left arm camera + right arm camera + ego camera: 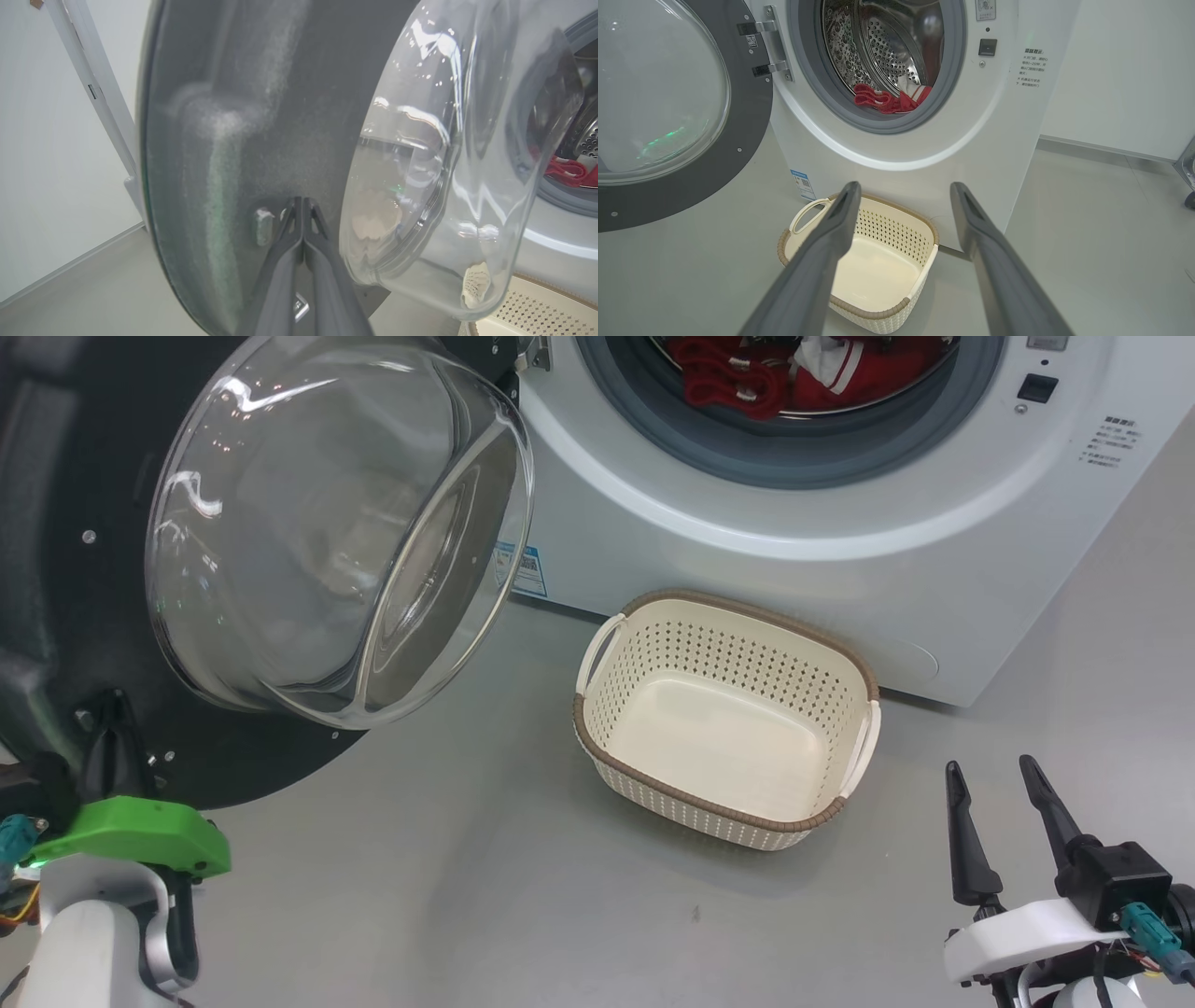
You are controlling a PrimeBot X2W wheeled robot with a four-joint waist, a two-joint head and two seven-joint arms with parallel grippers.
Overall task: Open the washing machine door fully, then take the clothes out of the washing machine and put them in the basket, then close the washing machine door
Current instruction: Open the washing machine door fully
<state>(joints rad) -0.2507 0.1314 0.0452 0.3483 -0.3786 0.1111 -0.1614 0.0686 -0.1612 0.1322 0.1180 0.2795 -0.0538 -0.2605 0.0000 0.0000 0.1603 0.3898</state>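
Left gripper (302, 205) closed, tips at washing machine door (243, 116), right gripper (902, 191) open, empty, basket (896, 228) just ahead, clothes (887, 100) beyond

Washing machine door (56, 569) hangs swung wide open, its black inner face w/ small screws turned outward and right at the left gripper (302, 205) tips. Its clear glass bowl bulges just beside them (reflections all over it). Washing machine (840, 569) is a white front-loader w/ grey seal & steel drum, standing ahead of the right gripper (990, 767) w/ its mouth uncovered. Clothes (738, 383), red w/ white trim, lie bunched low in the drum, well beyond both grippers. Basket (738, 653), cream perforated plastic w/ brown woven rim, sits upright & empty on the floor, between the right gripper and the machine.
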